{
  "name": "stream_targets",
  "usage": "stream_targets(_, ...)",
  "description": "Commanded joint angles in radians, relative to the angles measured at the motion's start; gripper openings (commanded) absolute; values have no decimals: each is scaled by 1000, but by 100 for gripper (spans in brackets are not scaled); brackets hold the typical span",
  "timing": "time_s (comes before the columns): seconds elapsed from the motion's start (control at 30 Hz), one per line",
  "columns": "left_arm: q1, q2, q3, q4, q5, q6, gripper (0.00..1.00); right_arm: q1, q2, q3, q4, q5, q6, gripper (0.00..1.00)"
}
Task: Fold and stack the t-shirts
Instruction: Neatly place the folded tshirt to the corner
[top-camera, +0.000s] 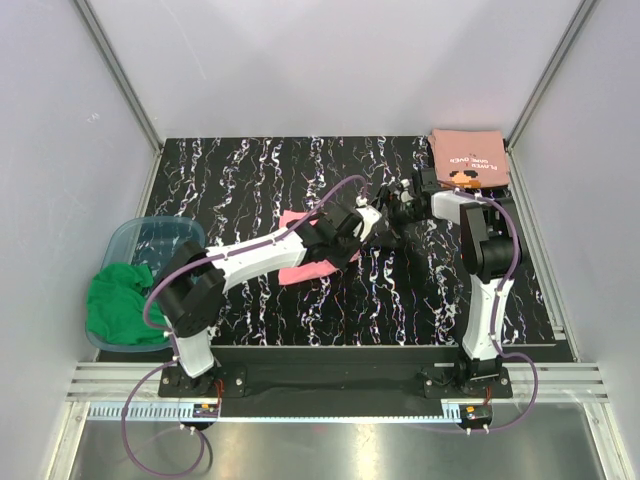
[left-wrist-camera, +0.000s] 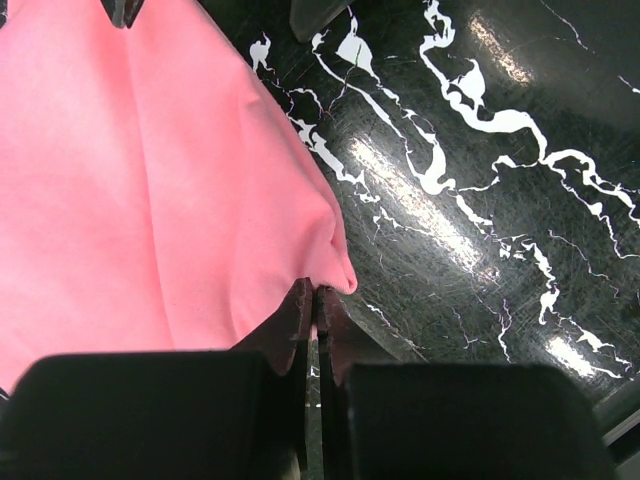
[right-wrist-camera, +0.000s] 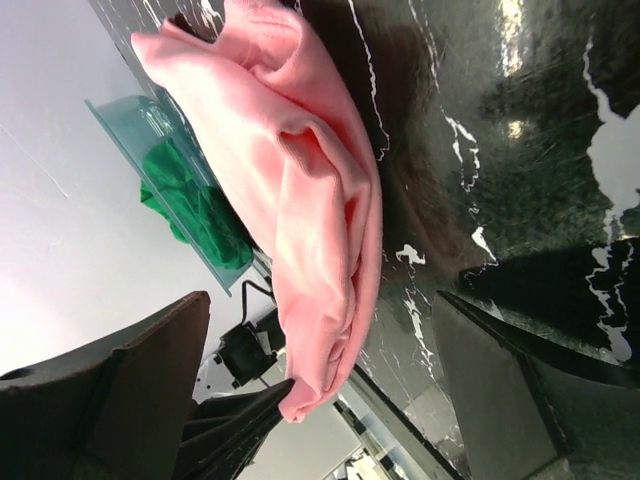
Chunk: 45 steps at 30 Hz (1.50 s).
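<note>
The bright pink t-shirt (top-camera: 303, 270) lies bunched at mid-table, partly under my left arm. My left gripper (top-camera: 370, 226) is shut on a corner of it; the left wrist view shows the pinched corner (left-wrist-camera: 335, 270) at my closed gripper (left-wrist-camera: 318, 295). My right gripper (top-camera: 392, 208) is open facing the left one. In the right wrist view the pink shirt (right-wrist-camera: 300, 190) hangs between the spread fingers (right-wrist-camera: 150, 370) of my gripper (right-wrist-camera: 335, 375), touching neither. The salmon t-shirt (top-camera: 468, 158) with white lettering lies folded at the back right corner.
A clear blue bin (top-camera: 140, 240) holding green cloth (top-camera: 120, 300) sits at the table's left edge; it also shows in the right wrist view (right-wrist-camera: 150, 125). The black marbled tabletop (top-camera: 300, 170) is walled by white panels on three sides.
</note>
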Motion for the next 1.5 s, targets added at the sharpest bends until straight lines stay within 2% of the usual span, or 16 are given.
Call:
stream_targets(0.0, 7, -57, 31, 23, 22, -9, 0, 8, -7, -14, 40, -22, 20, 98)
stream_targets(0.33, 16, -84, 40, 6, 13, 8, 0, 41, -4, -86, 163, -8, 117, 89)
stream_targets(1.03, 23, -143, 31, -3, 16, 12, 0, 66, 126, 15, 198, 90, 143, 75)
stream_targets(1.17, 23, -144, 27, -5, 19, 14, 0, 77, 152, 46, 200, 89, 137, 66)
stream_targets(1.23, 23, -147, 21, 1, 22, 12, 0, 80, 158, 52, 197, 90, 126, 57)
stream_targets(1.37, 23, -149, 10, 4, 28, 12, 0, 90, 134, 44, 188, 104, 103, 50)
stream_targets(1.4, 23, -150, 2, 9, 45, 12, 0, 90, 126, 43, 191, 109, 100, 45)
stream_targets(1.47, 23, -147, -5, 17, 66, 9, 0, 89, 121, 49, 188, 118, 83, 18)
